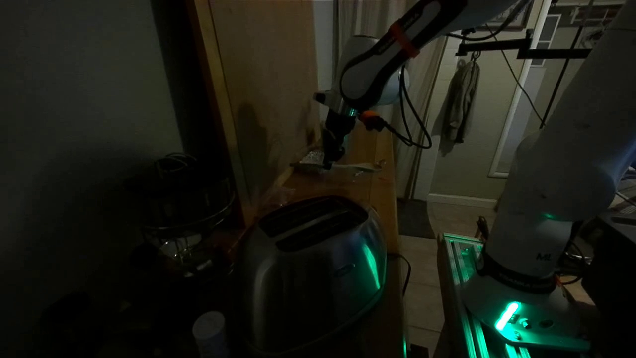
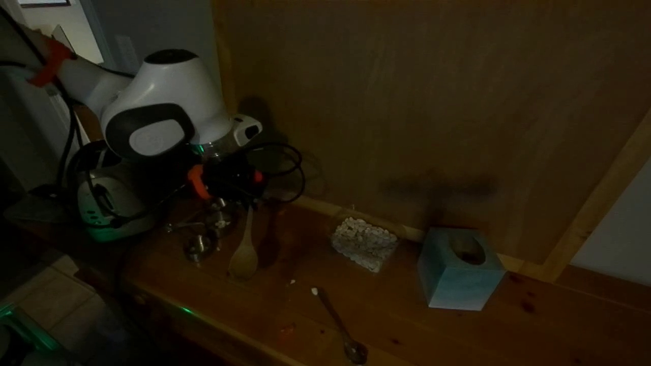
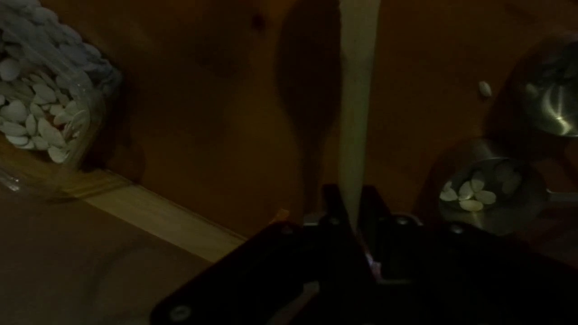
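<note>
Gripper (image 3: 352,198), clamped on the spoon (image 2: 246,241) by its handle (image 3: 359,90), presumably to leave the bowl (image 2: 243,263) free; cups (image 3: 560,108) stand to one side, seed tub (image 3: 88,88) opposite.

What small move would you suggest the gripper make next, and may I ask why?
I would probably swing the wooden spoon gently toward the clear tub, jaws closed. The gripper pinches the spoon's handle, the spoon-shaped shadow beside it in the wrist view suggests it is lifted, and the tub holds pale seeds it might scoop.
</note>
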Controlling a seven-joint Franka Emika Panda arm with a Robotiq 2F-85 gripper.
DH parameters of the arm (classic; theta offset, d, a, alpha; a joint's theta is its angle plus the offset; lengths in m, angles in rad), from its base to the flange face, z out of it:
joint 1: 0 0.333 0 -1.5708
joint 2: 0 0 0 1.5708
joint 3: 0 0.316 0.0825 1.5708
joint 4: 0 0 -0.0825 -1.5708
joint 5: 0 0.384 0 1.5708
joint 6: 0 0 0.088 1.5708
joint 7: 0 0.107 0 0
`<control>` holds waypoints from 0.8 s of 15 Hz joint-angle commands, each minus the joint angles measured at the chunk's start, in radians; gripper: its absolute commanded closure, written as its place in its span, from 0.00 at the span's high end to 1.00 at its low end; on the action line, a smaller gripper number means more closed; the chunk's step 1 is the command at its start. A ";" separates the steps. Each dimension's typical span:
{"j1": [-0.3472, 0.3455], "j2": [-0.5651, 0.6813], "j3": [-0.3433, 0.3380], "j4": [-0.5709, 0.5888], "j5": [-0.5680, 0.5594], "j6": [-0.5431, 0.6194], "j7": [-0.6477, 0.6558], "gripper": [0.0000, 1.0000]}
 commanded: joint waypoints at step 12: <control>0.049 0.254 -0.071 0.073 -0.026 0.065 0.090 0.06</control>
